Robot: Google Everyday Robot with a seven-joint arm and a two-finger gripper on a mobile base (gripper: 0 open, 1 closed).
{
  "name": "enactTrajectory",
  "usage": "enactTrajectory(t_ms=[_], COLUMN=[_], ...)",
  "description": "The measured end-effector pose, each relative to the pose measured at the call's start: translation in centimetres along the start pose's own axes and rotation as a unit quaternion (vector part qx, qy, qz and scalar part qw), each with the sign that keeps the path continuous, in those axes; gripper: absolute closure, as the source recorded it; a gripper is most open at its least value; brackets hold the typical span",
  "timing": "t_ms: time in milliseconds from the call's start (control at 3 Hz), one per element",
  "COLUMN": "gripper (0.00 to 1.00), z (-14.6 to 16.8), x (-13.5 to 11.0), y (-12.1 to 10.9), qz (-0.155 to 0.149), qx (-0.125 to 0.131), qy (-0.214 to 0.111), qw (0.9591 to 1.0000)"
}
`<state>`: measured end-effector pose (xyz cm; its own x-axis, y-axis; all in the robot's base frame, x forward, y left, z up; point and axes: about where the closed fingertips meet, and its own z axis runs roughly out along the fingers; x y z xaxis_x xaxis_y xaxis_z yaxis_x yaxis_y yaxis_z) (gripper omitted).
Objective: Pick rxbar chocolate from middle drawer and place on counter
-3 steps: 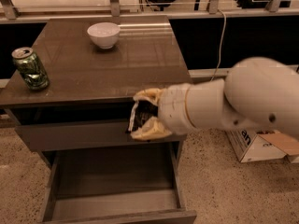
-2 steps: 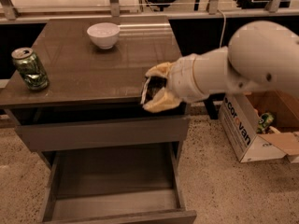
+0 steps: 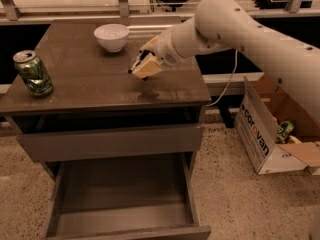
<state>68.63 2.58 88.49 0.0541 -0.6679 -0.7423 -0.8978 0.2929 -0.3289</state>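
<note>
1. The gripper (image 3: 144,64) is now hanging over the counter (image 3: 90,86), toward 2 o'clock from the counter's middle. A second ago it was sitting at the counter's front edge, so it is travelling inward over the top.
2. The rxbar chocolate (image 3: 135,68) is showing as a dark sliver between the tan fingers (image 3: 149,70); the fingers are opening around it, and it is riding just above the glossy surface, not yet resting on it.
3. The middle drawer (image 3: 120,191), at 6 o'clock in the view, is standing open with its bare floor showing, so the pick is looking done and only the placing is remaining.
4. The white arm (image 3: 235,24) is reaching in from 2 o'clock, sloping down to the wrist, with the fingers pointing toward 8 o'clock at the counter.
5. The spot beneath the fingers is lying open: the white bowl (image 3: 112,36) is sitting near, at 11 o'clock from the gripper, and the green can (image 3: 33,73) is standing well apart at 9 o'clock.
</note>
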Motion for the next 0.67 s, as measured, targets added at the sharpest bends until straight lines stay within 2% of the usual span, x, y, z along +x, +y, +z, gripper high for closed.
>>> enactTrajectory(t_ms=[333,667], gripper=[0.50,0.27], z=[0.26,0.50], x=[-1.32,-1.45], y=[0.45,0.56], qz=[-0.009,-0.009], qx=[-0.003,-0.005], qy=[-0.006,-0.007], qw=[0.9999,0.9999])
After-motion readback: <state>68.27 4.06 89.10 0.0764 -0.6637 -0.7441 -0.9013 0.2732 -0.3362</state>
